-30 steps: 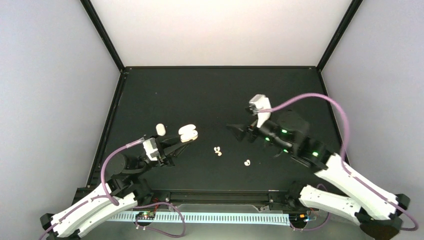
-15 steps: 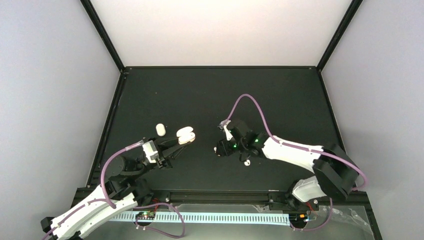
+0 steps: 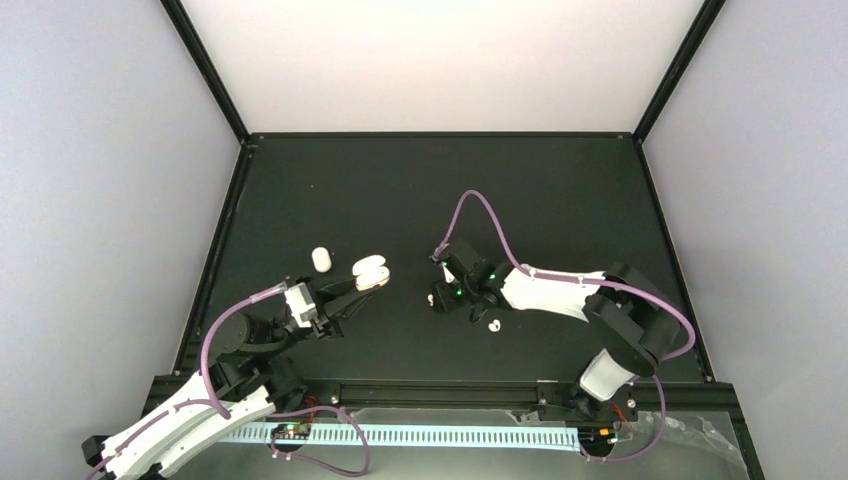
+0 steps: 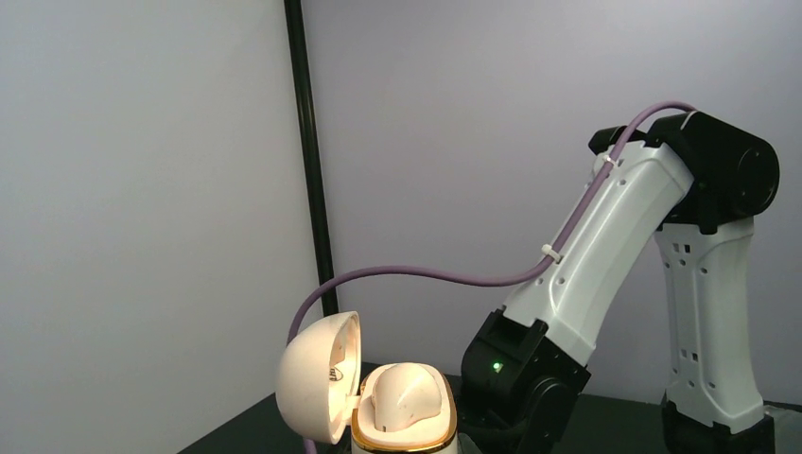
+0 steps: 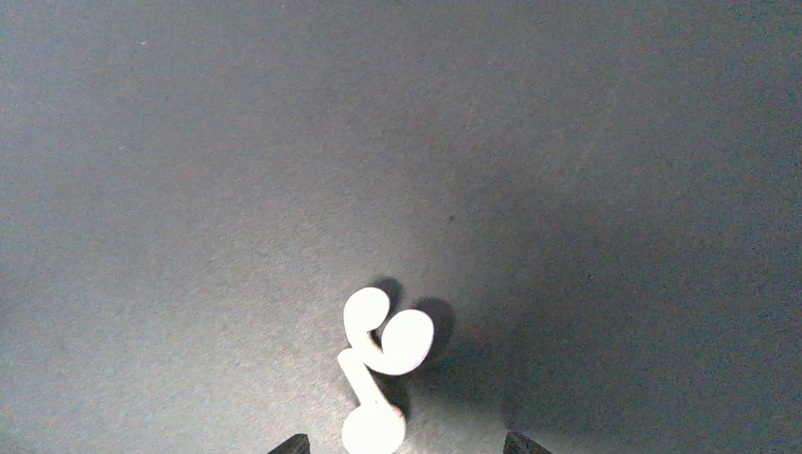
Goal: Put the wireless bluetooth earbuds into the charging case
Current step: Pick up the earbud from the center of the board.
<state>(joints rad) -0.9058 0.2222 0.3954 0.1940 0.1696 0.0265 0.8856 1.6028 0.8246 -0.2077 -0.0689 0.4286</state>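
Observation:
My left gripper point(image 3: 360, 284) is shut on the base of a cream charging case point(image 3: 372, 270) and holds it with the lid open. In the left wrist view the case point(image 4: 405, 416) has a gold rim and its lid point(image 4: 317, 390) swung left. No earbud sits in it. My right gripper point(image 3: 440, 297) is low over a small cluster of white earbuds point(image 5: 383, 355) lying touching on the mat. Its fingertips point(image 5: 293, 443) stand wide apart at either side, open and empty. Another earbud point(image 3: 493, 325) lies alone nearer the front.
A second small white case point(image 3: 320, 259), closed, lies on the black mat point(image 3: 560, 200) just left of the held case. The right arm point(image 3: 560, 290) stretches low across the mat's right half. Grey walls and black posts bound the workspace.
My right arm has swung down and left from the right centre of the mat to hover over the earbud cluster. My left gripper has shifted slightly nearer with the open case.

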